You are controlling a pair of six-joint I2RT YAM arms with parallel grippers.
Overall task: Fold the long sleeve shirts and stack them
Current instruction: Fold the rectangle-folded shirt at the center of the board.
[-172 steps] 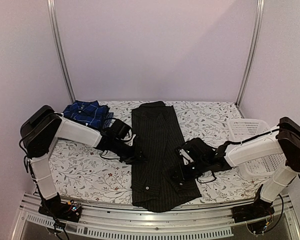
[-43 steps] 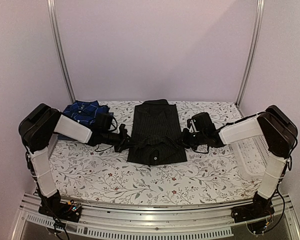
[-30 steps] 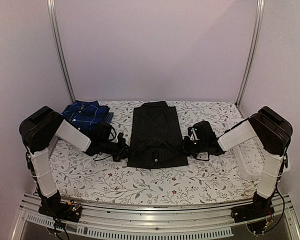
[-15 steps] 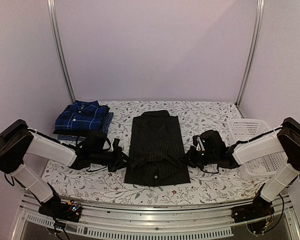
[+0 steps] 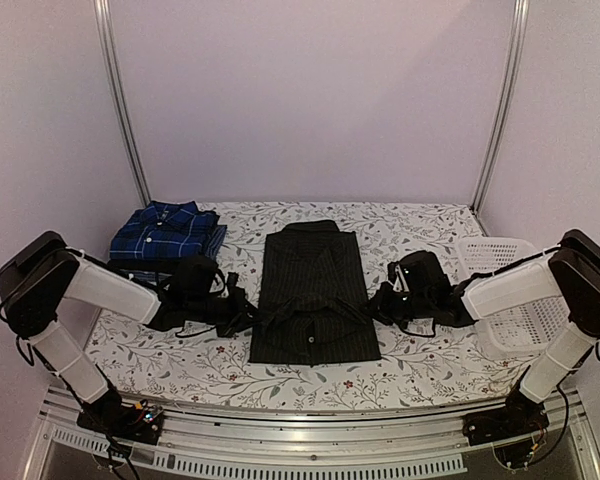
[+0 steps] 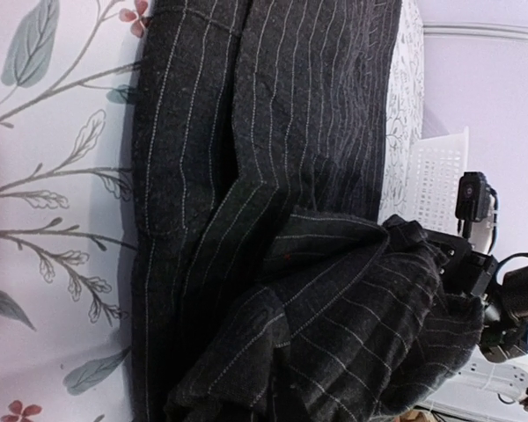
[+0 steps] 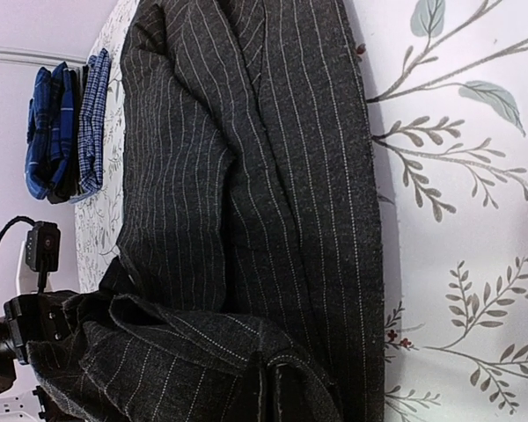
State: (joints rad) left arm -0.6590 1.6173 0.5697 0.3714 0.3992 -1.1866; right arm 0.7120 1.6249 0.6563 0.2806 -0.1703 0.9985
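Black pinstriped shirt point(image 5: 315, 295), blue plaid shirt point(image 5: 165, 230), white mesh basket point(image 5: 495, 252), floral-print table cover point(image 5: 420, 225)

Both arms reach low and inward from raised outer elbows, their white forearms sloping gently down and their black wrists pointing toward each other. The left gripper point(image 5: 245, 310) and right gripper point(image 5: 380, 303) sit low, each pinched closed on a side edge of the black pinstriped shirt point(image 5: 315, 265)

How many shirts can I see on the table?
2 for certain: the black pinstriped shirt in the middle, and the blue plaid shirt at the far left, on top of a stack that may hide more.
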